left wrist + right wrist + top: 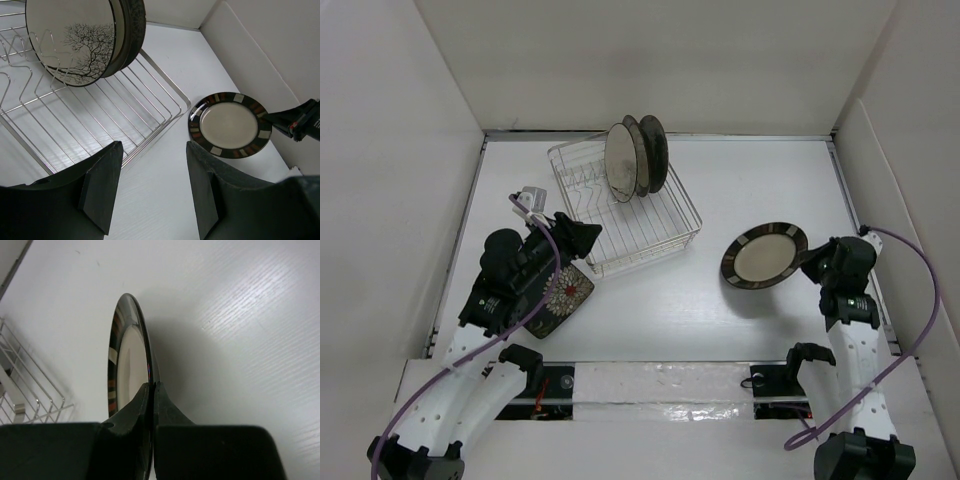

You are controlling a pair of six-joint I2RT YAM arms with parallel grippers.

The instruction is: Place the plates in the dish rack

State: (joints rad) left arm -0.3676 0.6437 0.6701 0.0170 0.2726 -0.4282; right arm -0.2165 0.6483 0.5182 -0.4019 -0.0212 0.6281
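Observation:
The silver wire dish rack (pixel 642 228) stands at the table's back middle with three plates (pixel 636 158) upright in its far end; the front one is pale with a tree print (pixel 75 42). My right gripper (pixel 817 262) is shut on the rim of a brown-rimmed plate (pixel 765 255), held to the right of the rack, edge-on in the right wrist view (pixel 126 357). My left gripper (pixel 582 237) is open and empty at the rack's near left corner. The black floral plate (pixel 567 293) lies flat on the table under my left arm.
White walls close in the table at the back and both sides. In the left wrist view the rack's (pixel 150 105) near half holds bare prongs. The rack's corner (pixel 35 390) shows left of the held plate in the right wrist view.

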